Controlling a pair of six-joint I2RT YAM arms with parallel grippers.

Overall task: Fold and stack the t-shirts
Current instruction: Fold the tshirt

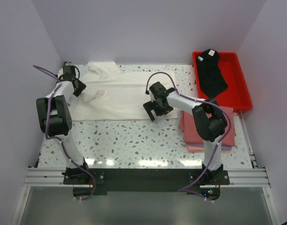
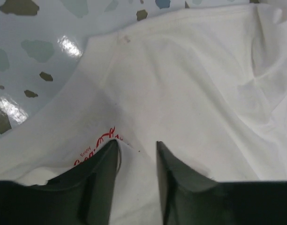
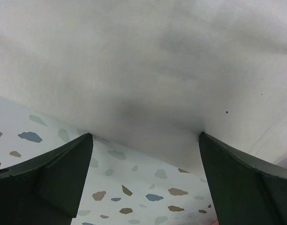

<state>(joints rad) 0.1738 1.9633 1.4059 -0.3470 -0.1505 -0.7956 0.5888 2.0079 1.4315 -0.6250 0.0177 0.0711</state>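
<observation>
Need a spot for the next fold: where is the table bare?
Bare table runs between the white t-shirt and the near edge, left of the pink folded shirts. A smaller patch lies between that shirt and the red tray. The right side is crowded.

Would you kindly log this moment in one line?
left hand: open, over white cloth t-shirt with red print | right hand: open, at its edge | black cloth shirt: in red plastic tray
</observation>
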